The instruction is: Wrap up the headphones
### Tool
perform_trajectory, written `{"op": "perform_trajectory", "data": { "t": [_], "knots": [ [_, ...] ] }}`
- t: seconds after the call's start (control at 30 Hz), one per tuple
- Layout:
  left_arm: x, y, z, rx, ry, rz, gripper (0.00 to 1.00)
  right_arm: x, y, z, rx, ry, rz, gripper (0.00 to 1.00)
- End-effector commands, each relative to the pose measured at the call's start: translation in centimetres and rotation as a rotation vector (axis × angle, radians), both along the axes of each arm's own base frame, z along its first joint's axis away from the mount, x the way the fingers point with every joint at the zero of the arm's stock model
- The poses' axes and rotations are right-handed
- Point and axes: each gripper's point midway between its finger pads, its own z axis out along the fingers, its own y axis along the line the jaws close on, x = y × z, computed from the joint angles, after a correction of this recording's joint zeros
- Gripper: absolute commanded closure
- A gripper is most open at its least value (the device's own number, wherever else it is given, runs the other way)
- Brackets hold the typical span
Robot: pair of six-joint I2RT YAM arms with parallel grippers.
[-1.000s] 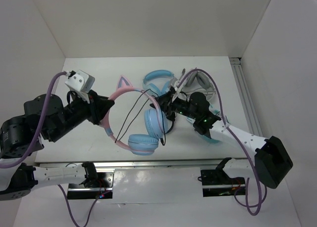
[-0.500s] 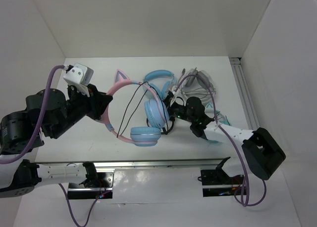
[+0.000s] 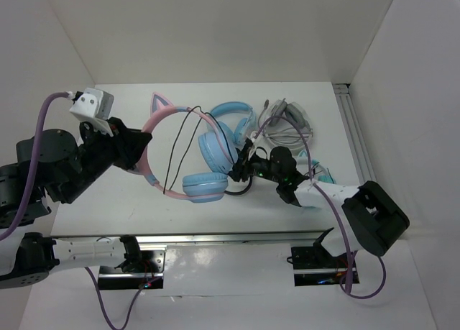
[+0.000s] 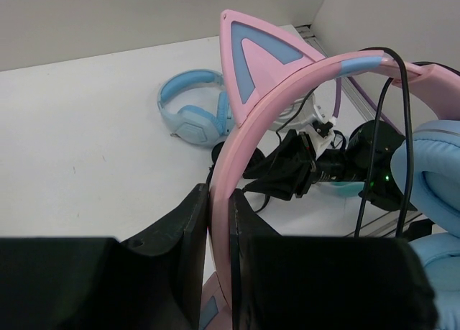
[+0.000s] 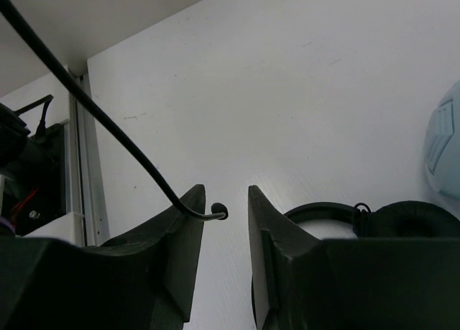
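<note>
Seen from above, my left gripper (image 3: 141,144) is pinching the pink cat-ear headband of the light blue-cupped headphones (image 3: 202,187). They hang left of and nearer to me than the all-blue over-ear pair (image 3: 231,113) lying at the back. Over the last second I have swung them leftward, away from that pair, and my right gripper (image 3: 239,168) has come down, so it now sits just in front of the blue pair, close to the cups. The thin black cable (image 3: 175,147) now crosses the band in a long slack loop, so I judge one turn of the wrap is being laid, not finished. From my left wrist, both fingers press flat on the band below one pink cat ear (image 4: 251,60), with the all-blue pair beyond it. From my right wrist, my jaws stand narrowly apart. The cable slants down across the left finger and its bent end lies in the gap, but I cannot tell whether either pad bears on it.
</note>
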Motion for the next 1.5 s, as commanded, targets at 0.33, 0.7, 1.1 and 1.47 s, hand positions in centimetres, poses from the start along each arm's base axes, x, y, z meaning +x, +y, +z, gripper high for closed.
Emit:
{"op": "perform_trajectory", "data": {
  "t": [0.33, 0.7, 1.1, 1.47],
  "knots": [
    [-0.3, 0.6, 3.8, -0.204, -0.049, 0.024, 1.00, 0.3, 0.9, 2.3, 0.096, -0.053, 0.031, 0.75],
    [0.4, 3.0, 3.5, -0.277, -0.038, 0.170, 1.00, -0.9, 2.2, 1.1, 0.068, -0.033, 0.027, 1.00],
    [2.8, 8.3, 1.7, -0.268, -0.090, 0.585, 1.00, -9.9, 2.4, 1.2, 0.009, -0.037, -0.006, 1.00],
    [4.4, 6.4, 0.6, -0.292, -0.081, 0.693, 1.00, -15.8, 5.7, 1.6, -0.065, -0.071, 0.036, 1.00]
  ]
}}
